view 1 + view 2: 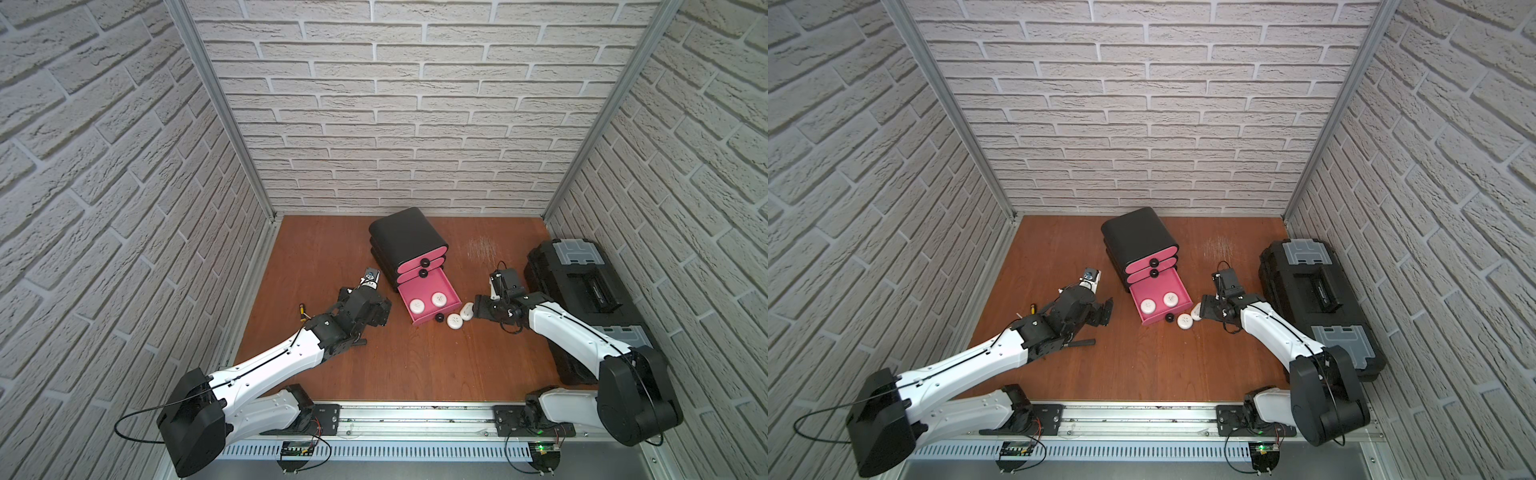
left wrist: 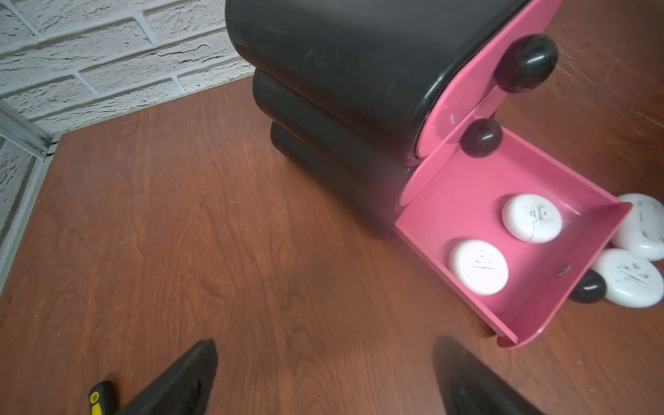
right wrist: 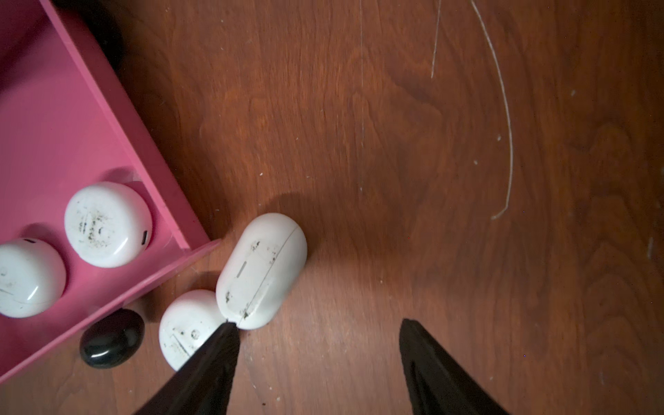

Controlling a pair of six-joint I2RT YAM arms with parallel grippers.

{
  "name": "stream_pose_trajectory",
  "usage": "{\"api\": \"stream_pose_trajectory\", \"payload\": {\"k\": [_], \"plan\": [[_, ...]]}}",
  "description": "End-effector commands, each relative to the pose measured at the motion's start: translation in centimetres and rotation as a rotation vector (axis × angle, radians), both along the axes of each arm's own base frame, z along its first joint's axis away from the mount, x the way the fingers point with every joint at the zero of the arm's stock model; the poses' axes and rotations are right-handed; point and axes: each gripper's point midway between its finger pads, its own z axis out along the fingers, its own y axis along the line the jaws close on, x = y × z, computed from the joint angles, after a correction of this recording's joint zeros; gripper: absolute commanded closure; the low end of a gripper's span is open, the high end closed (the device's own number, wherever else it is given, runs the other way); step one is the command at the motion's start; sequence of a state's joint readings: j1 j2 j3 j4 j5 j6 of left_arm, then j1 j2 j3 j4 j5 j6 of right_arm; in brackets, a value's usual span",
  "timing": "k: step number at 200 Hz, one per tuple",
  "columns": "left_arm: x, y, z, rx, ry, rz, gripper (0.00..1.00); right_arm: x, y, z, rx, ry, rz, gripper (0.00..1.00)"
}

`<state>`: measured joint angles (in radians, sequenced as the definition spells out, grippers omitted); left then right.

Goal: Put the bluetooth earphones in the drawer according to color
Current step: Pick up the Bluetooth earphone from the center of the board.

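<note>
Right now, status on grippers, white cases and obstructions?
Left gripper open, empty. Right gripper open, fingertip against tilted white case. Two white cases in open bottom drawer. Flat white case and drawer front crowd the pick.

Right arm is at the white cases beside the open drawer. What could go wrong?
1. The tilted white case sits off-centre of the open right gripper, by one fingertip; closing could flick it away.
2. That fingertip overlaps the neighbouring white case, which might be shoved against the drawer front.
</note>
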<state>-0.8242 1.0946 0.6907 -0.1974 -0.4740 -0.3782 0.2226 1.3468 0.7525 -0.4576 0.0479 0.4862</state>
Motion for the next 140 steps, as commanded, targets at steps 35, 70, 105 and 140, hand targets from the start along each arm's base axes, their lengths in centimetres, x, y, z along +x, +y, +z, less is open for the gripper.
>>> {"api": "stream_pose_trajectory", "payload": {"k": [35, 70, 105, 140], "plan": [[0.0, -0.1, 0.3, -0.035, -0.012, -0.005, 0.02, 1.9, 1.3, -0.8, 0.001, 0.008, 0.014, 0.24], [0.1, -0.3, -0.1, -0.027, -0.003, -0.006, 0.02, 1.9, 2.1, -2.2, -0.004, 0.037, 0.031, 0.24], [0.3, -0.5, -0.6, -0.019, 0.007, -0.009, 0.02, 1.8, 2.0, -3.1, -0.01, 0.062, 0.022, 0.24], [0.4, -0.6, -0.8, -0.015, 0.013, -0.012, 0.02, 1.1, 0.8, -3.8, -0.079, 0.113, -0.002, 0.24]]}}
